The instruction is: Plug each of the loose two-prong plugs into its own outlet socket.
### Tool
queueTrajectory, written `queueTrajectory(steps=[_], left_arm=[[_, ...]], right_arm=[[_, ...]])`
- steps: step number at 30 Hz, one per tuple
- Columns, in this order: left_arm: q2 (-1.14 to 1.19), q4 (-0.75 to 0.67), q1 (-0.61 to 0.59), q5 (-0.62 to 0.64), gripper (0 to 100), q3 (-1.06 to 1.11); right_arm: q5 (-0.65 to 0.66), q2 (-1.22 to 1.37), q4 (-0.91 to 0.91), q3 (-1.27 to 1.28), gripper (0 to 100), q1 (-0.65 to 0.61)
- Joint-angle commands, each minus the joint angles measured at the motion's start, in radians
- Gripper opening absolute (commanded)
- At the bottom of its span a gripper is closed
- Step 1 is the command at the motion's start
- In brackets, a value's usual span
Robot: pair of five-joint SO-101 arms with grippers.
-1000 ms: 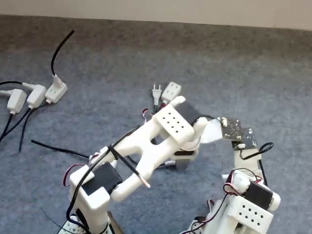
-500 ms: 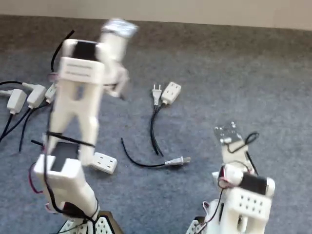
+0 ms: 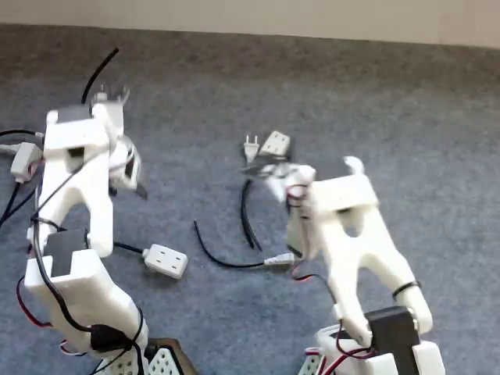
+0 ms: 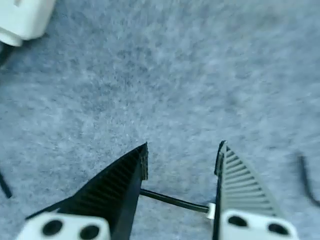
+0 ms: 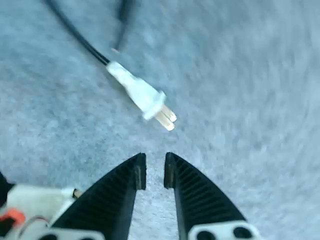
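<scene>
Two arms work a grey-carpeted table (image 3: 422, 101): the left arm (image 3: 78, 187) at the left side, the right arm (image 3: 355, 234) near the middle.

The left end effector (image 4: 182, 152) has its fingers partly open and grips nothing; a thin black cord (image 4: 170, 200) crosses the gap. The right end effector (image 5: 154, 169) is nearly together, a narrow slit between its tips, also empty.

A white outlet socket (image 3: 166, 260) lies flat between the arms. A second socket (image 3: 275, 143) sits farther back, just beside a small plug (image 3: 251, 146) whose prongs point toward the far edge.

The loose two-prong plug (image 3: 277, 261) lies across the table beside the right arm, cord trailing left, and close ahead of the right end effector's tips.
</scene>
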Motion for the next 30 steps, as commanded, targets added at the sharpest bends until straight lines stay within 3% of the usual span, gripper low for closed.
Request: queueTrajectory(steps=[1, 7, 12, 16, 19, 30], left_arm=[[-0.021, -0.150, -0.107, -0.117, 23, 0.150], [-0.019, -0.262, -0.254, -0.328, 23, 0.318], [-0.030, -0.391, -0.325, -0.370, 23, 0.455], [-0.070, -0.531, -0.349, -0.373, 23, 0.581], [-0.101, -0.651, -0.355, -0.374, 23, 0.657], [-0.081, -0.720, -0.414, -0.422, 23, 0.670]], right_arm=[[0.150, -0.001, 0.099, -0.082, 7.7, -0.120], [0.350, 0.012, 0.105, -0.145, 7.7, -0.193], [0.413, 0.010, 0.018, -0.067, 15.0, -0.209], [0.377, 0.010, -0.151, 0.036, 23.3, -0.209], [0.365, 0.010, -0.254, 0.143, 23.5, -0.214], [0.364, 0.010, -0.395, 0.308, 23.5, -0.214]])
